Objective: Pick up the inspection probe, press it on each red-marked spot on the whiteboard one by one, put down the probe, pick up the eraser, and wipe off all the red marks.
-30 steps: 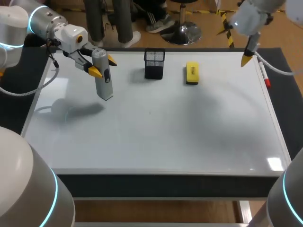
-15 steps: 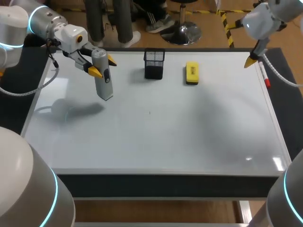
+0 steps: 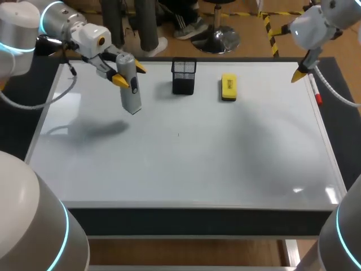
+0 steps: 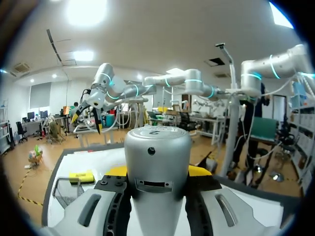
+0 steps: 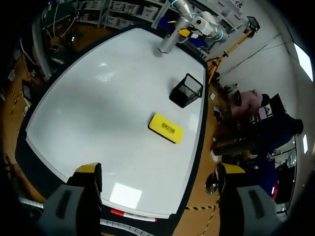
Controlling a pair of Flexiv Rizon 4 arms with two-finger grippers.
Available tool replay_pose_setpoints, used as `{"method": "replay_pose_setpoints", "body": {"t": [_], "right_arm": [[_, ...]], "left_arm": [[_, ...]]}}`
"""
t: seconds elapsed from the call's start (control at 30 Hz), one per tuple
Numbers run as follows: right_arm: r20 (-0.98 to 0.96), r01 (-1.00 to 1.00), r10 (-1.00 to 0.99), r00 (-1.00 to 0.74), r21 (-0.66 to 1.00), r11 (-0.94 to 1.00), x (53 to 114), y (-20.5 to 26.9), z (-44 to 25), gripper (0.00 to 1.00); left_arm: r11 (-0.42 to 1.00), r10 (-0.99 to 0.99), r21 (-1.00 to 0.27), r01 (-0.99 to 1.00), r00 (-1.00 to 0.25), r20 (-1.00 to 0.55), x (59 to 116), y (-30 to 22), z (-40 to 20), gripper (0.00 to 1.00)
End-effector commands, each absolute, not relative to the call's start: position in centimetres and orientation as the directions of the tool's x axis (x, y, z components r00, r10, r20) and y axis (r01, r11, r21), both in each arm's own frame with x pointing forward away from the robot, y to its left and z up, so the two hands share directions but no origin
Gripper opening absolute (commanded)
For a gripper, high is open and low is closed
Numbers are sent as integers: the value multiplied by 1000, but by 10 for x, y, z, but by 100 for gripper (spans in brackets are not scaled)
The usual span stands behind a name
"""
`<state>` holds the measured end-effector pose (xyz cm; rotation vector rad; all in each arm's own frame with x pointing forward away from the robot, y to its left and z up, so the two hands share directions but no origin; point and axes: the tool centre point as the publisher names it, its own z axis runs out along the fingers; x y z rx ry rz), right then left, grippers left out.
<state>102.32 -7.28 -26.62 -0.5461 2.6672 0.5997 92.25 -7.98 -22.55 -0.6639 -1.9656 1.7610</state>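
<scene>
- My left fingers, in the upper left of the head view, are clamped from both sides on the upper part of the grey inspection probe.
- The probe hangs tilted, its lower end pointing down toward the whiteboard. Its shadow falls apart from it, further toward the left edge of the frame, so it appears clear of the surface.
- From the left wrist, the probe's rounded grey cap fills the space between my two yellow tips, which press against its flanks.
- My right fingers hover at the upper right of the frame, above the whiteboard's far right corner. The right wrist view shows them spread wide, with nothing between them.
- The yellow eraser lies flat on the whiteboard in the upper middle of the frame, just right of a black mesh holder and well apart from both arms.
- A red-capped marker lies along the whiteboard's right border, below my right fingers.
- The whiteboard covers most of the dark table.
</scene>
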Motion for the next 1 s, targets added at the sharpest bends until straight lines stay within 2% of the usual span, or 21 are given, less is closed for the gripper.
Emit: {"method": "replay_pose_setpoints", "body": {"t": [0.03,0.4,1.0], "right_arm": [[-411,-438,-291,-864,328,837,1023,-73,-266,100],[-411,-438,-291,-864,328,837,1023,-73,-266,100],[-411,-438,-291,-864,328,837,1023,-73,-266,100]], "left_arm": [[95,654,-992,86,-756,-3,941,-102,-215,0],[96,616,-995,-33,-783,86,978,-126,-198,0],[80,556,-997,-23,-829,64,1029,-163,-163,0]]}}
